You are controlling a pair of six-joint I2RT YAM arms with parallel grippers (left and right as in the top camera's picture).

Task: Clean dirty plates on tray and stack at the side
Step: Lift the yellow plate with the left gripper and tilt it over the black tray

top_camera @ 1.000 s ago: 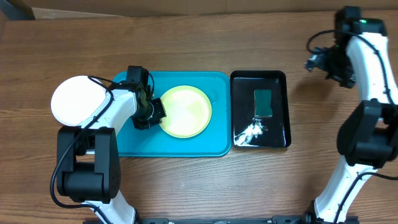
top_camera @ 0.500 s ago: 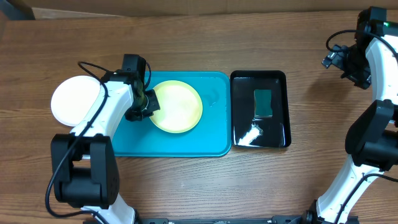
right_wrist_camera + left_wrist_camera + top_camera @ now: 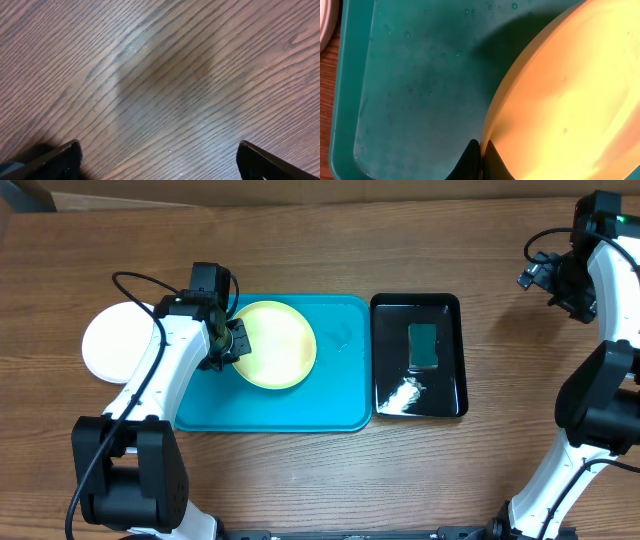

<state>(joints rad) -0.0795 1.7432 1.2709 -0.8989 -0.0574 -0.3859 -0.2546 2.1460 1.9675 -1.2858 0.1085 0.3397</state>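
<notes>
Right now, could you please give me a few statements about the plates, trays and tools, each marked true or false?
1. The left tool is shut on the rim of the yellow plate. True.
2. A green sponge lies in the black tray. True.
3. The yellow plate is over the black tray. False: it is over the blue tray.
4. The right tool is open above the bare table. True.
5. The white plate lies in the blue tray. False: it sits on the table, left of that tray.
</notes>
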